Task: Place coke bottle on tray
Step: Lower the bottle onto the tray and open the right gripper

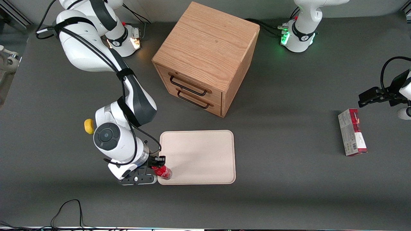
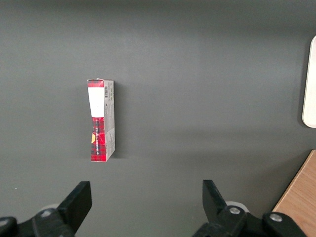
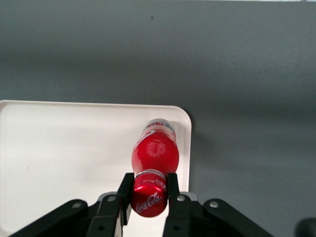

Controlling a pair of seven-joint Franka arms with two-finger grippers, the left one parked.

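The coke bottle (image 1: 163, 172) is a small red bottle with a red cap and white lettering. My right gripper (image 1: 157, 164) is shut on its cap and neck. The bottle hangs over the tray (image 1: 199, 154), a pale beige-pink rectangle with a low rim, at the tray's corner nearest the front camera on the working arm's side. In the right wrist view the fingers (image 3: 126, 187) press both sides of the cap, the bottle (image 3: 155, 154) has its base just inside the rim of the tray (image 3: 64, 148), and the gripper (image 3: 149, 186) holds it. Whether the base touches the tray I cannot tell.
A wooden two-drawer cabinet (image 1: 205, 57) stands farther from the front camera than the tray. A yellow object (image 1: 89, 126) sits beside my arm. A red-and-grey carton (image 1: 352, 132) lies toward the parked arm's end of the table, also in the left wrist view (image 2: 101, 120).
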